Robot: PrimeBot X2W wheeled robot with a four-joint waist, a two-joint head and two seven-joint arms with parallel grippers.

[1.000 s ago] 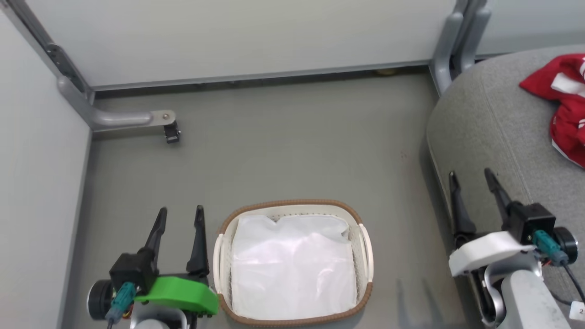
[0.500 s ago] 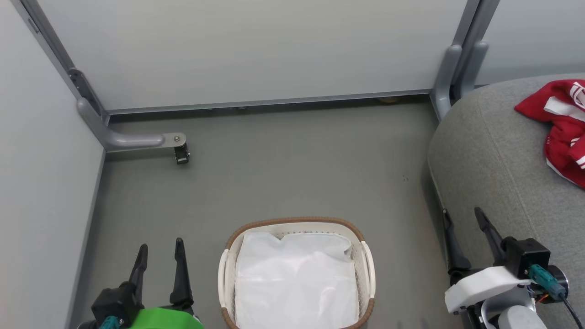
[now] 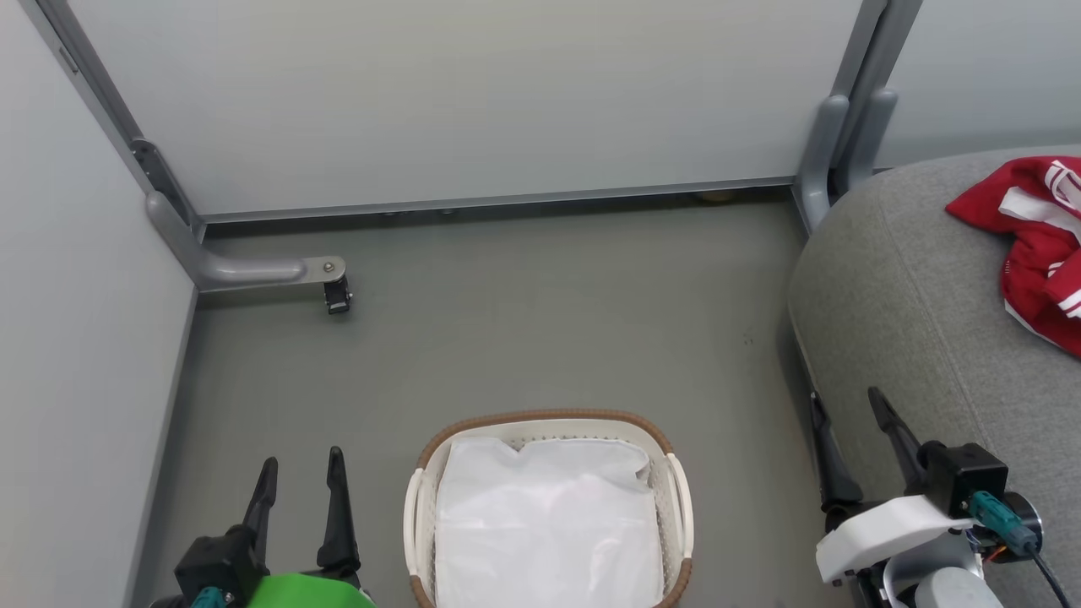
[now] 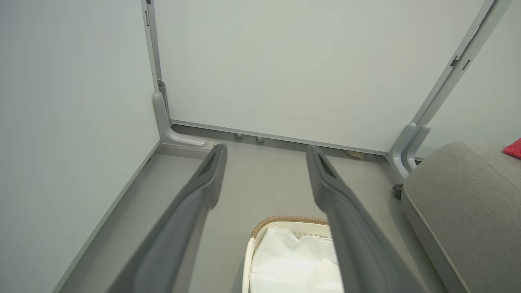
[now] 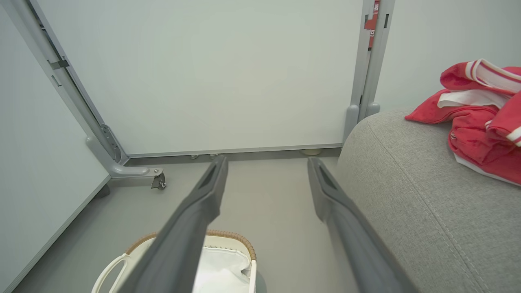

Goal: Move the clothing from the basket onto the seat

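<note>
The clothing (image 3: 1034, 274) lies on the seat (image 3: 912, 338), well beyond your right end effector (image 3: 844, 395). Both it and your left end effector (image 3: 303, 458) hold nothing, fingers spread.

Red clothing (image 3: 1043, 291) lies crumpled, white trim showing, on top of the big grey seat (image 3: 912, 321). The oval white basket (image 3: 540, 417), brown-rimmed, stands upright beside the seat, white liner (image 3: 545, 523) inside.

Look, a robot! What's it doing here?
It is holding its hands almost still near a basket. The red clothes lie on the grey seat, and the basket on the floor holds just its white liner. Its left hand and right hand are open and empty, so the job looks done.
</note>
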